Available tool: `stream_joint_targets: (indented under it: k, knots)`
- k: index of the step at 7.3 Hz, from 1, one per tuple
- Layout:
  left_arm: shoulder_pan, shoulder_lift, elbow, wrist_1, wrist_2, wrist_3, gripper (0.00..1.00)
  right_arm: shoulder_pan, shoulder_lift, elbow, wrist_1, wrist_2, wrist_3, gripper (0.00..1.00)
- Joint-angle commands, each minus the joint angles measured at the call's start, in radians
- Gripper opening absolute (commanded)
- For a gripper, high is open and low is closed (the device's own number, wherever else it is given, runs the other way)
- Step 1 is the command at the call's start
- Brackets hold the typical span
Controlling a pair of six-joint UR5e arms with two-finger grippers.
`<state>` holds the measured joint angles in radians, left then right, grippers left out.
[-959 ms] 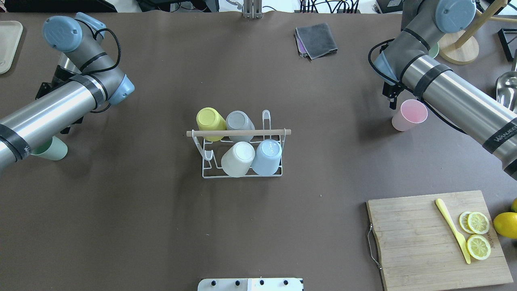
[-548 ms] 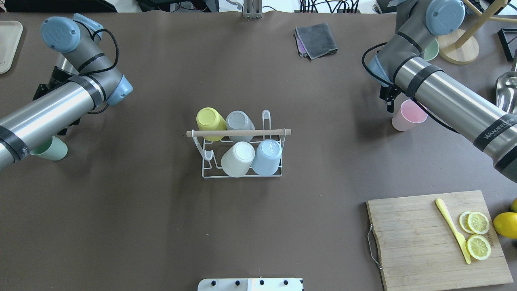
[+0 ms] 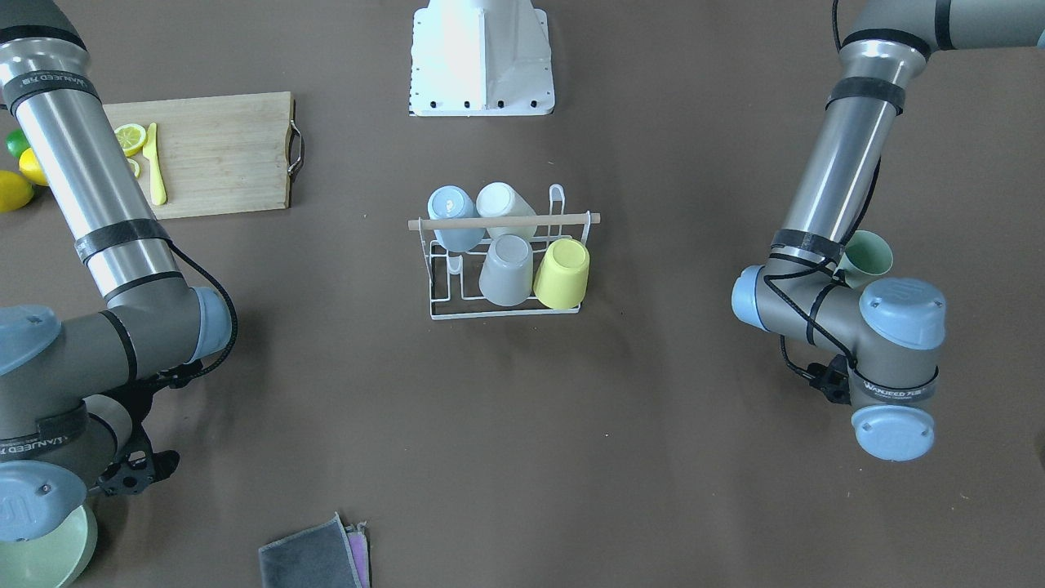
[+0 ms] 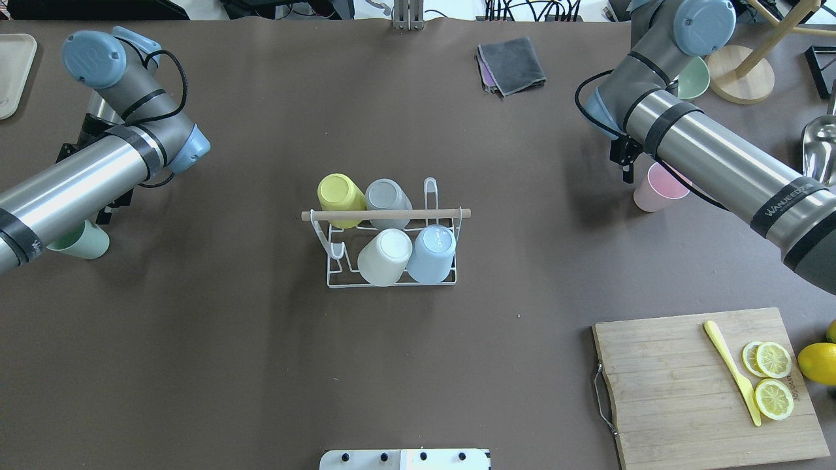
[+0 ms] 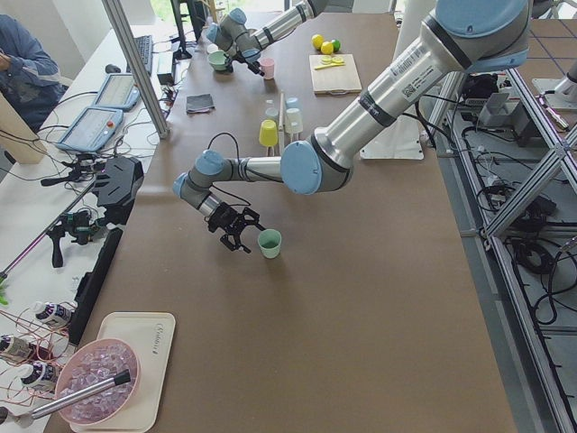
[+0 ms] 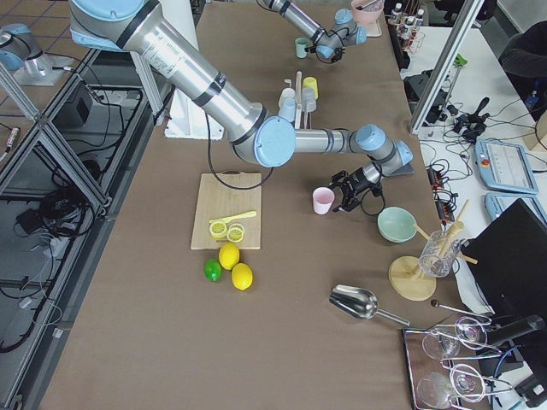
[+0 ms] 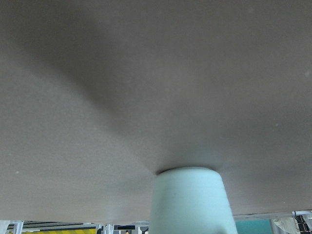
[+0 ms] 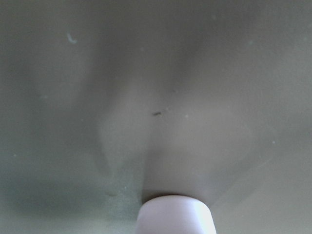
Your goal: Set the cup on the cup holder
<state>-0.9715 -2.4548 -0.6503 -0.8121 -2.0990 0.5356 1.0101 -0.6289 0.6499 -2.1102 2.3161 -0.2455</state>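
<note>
while both arms reach in from the sides, the cup holder (image 4: 385, 214) sits in the centre of the overhead view on the brown worktop (image 4: 418, 365), its wooden rod running left to right. four cups are upside down on its prongs: a yellow cup (image 4: 339, 192) and a grey cup (image 4: 386, 196) in the upper row, a cream cup (image 4: 384, 258) and a blue cup (image 4: 432, 253) in the lower row. a green cup (image 4: 88, 243) stands upright at the left edge of that view, partly under the left arm. in the left side view the left arm's fingers (image 5: 239, 242) are just beside it, and they stand wide open. a pink cup (image 4: 656, 190) stands upright at the upper right, partly under the right arm. the right arm's fingers (image 6: 344, 202) are just beside it, and they stand wide open too. a wooden cutting board (image 4: 673, 391) lies lower right, a grey cloth (image 4: 513, 64) at the top.
</note>
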Motion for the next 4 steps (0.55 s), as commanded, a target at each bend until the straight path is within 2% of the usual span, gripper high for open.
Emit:
stream_joint_targets:
  k: [1, 4]
  knots:
    - [-0.003, 0.002, 0.000, 0.028, -0.009, 0.019, 0.98, -0.011, 0.014, -0.027, -0.001, -0.014, -0.011, 1.00]
    - [-0.015, 0.010, 0.000, 0.059, -0.048, 0.056, 0.98, -0.015, 0.020, -0.045, -0.016, -0.020, -0.024, 1.00]
